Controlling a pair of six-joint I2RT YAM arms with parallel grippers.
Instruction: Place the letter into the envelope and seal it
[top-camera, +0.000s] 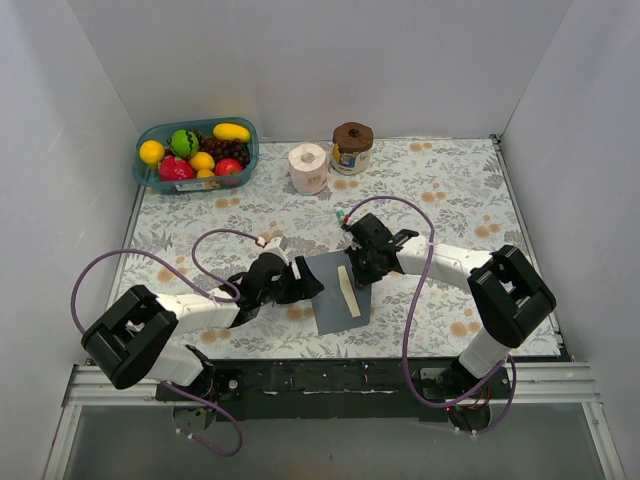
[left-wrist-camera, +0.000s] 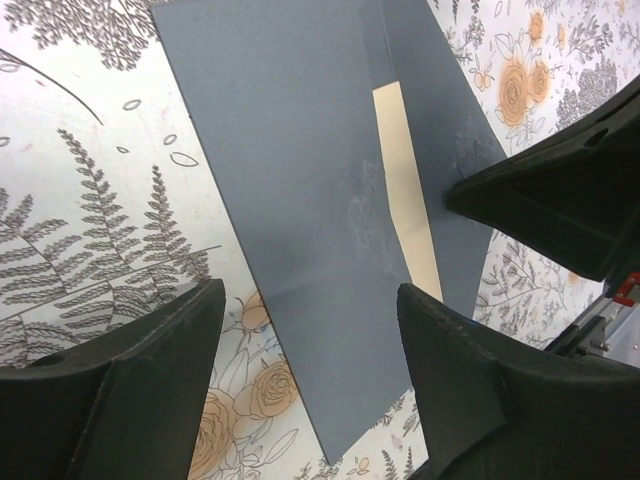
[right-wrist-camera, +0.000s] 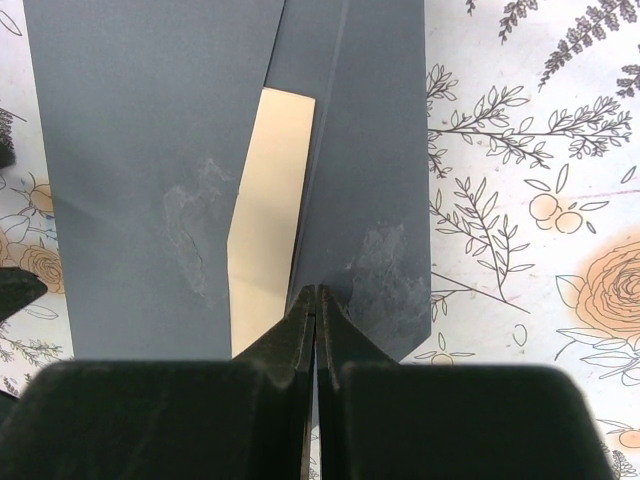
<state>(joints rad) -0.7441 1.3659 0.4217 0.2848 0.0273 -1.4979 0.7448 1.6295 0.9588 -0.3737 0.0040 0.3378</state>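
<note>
The dark grey envelope (top-camera: 330, 300) lies flat on the floral cloth between the two arms. Its flap (left-wrist-camera: 440, 120) is folded partly over, leaving a narrow cream strip of the letter (left-wrist-camera: 405, 190) showing inside. In the right wrist view that letter (right-wrist-camera: 265, 220) sits between the envelope body (right-wrist-camera: 140, 160) and the flap (right-wrist-camera: 380, 150). My right gripper (right-wrist-camera: 316, 295) is shut, with its tips touching the flap's inner edge. My left gripper (left-wrist-camera: 310, 350) is open and straddles the envelope's near corner without touching it. The right gripper's fingers (left-wrist-camera: 540, 200) show at the right of the left wrist view.
A teal basket (top-camera: 148, 175) of toy fruit stands at the back left. A toilet roll (top-camera: 308, 167) and a jar with a brown lid (top-camera: 352, 147) stand at the back centre. White walls enclose the table on three sides.
</note>
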